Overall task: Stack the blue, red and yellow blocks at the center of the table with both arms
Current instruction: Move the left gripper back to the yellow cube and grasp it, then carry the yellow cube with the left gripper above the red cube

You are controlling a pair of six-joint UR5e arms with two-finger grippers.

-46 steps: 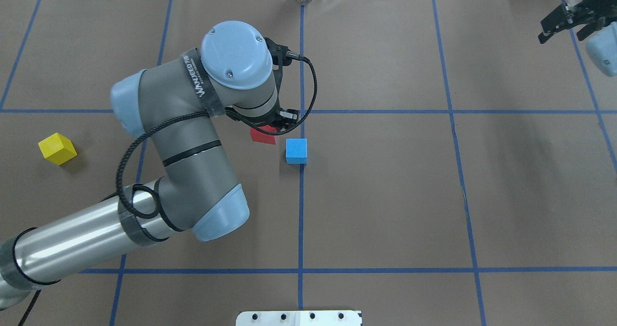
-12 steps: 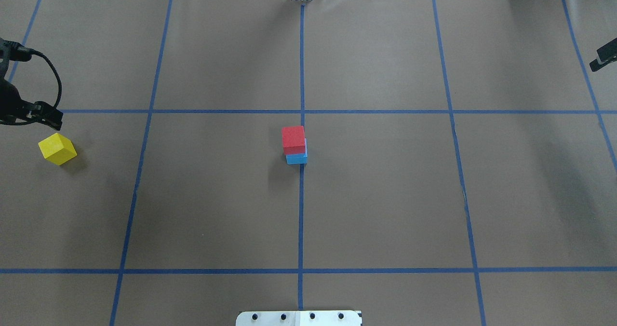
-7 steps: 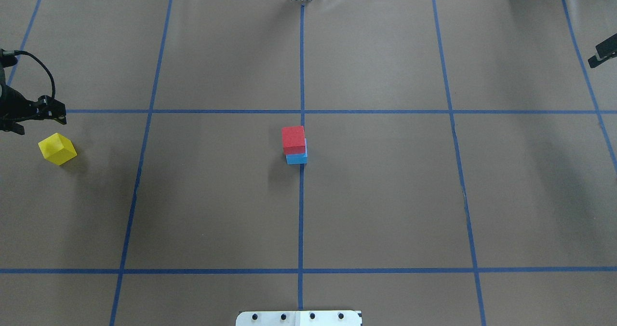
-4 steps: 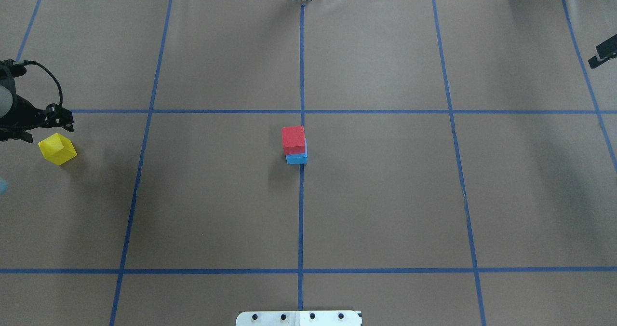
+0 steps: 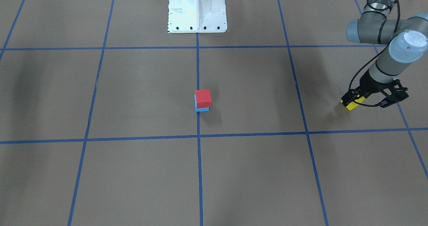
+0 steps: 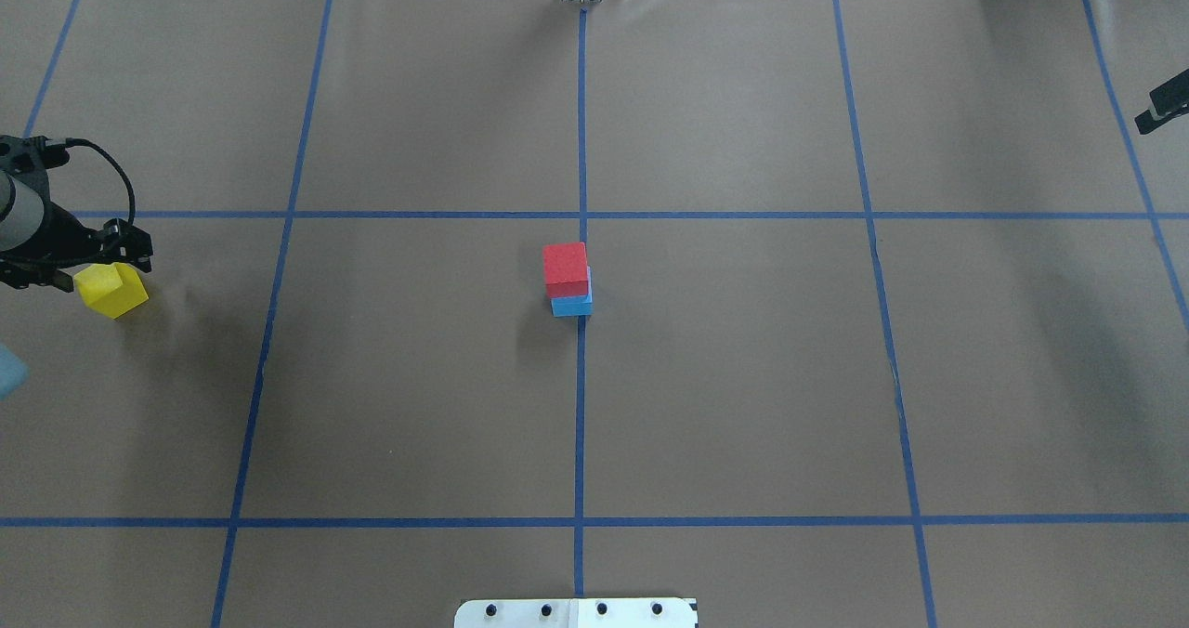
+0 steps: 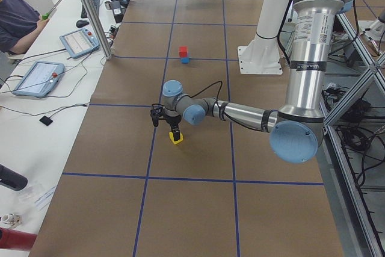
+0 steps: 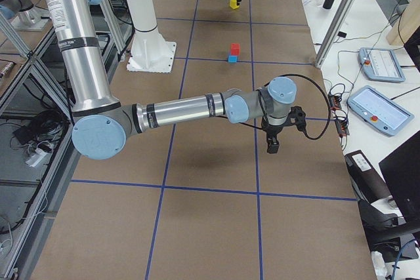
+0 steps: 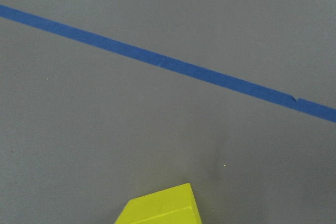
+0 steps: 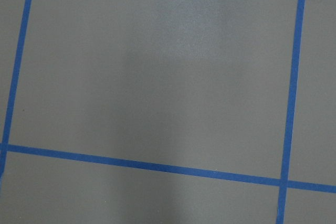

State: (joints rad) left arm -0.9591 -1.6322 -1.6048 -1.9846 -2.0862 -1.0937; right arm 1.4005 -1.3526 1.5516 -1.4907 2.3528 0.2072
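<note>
A red block (image 6: 565, 268) sits on a blue block (image 6: 571, 307) at the table's centre, slightly offset; the stack also shows in the front view (image 5: 203, 98). A yellow block (image 6: 111, 291) lies alone at the far left, tilted to the grid. My left gripper (image 6: 37, 270) hovers just above and beside it, fingers apart and empty, also seen in the front view (image 5: 393, 99). The left wrist view shows the yellow block's (image 9: 160, 208) corner at its bottom edge. Of my right gripper (image 6: 1161, 108) only a black tip shows at the right edge, far from the blocks.
Blue tape lines (image 6: 581, 405) mark a grid on the brown table cover. The white robot base (image 5: 196, 8) stands at the near middle edge. Tablets (image 7: 36, 77) and a seated person (image 7: 15, 19) are on the far side bench.
My left arm put the red block on the blue one, withdrew to the far left, and has come down over the yellow block. The right gripper has moved a little further out to the right.
</note>
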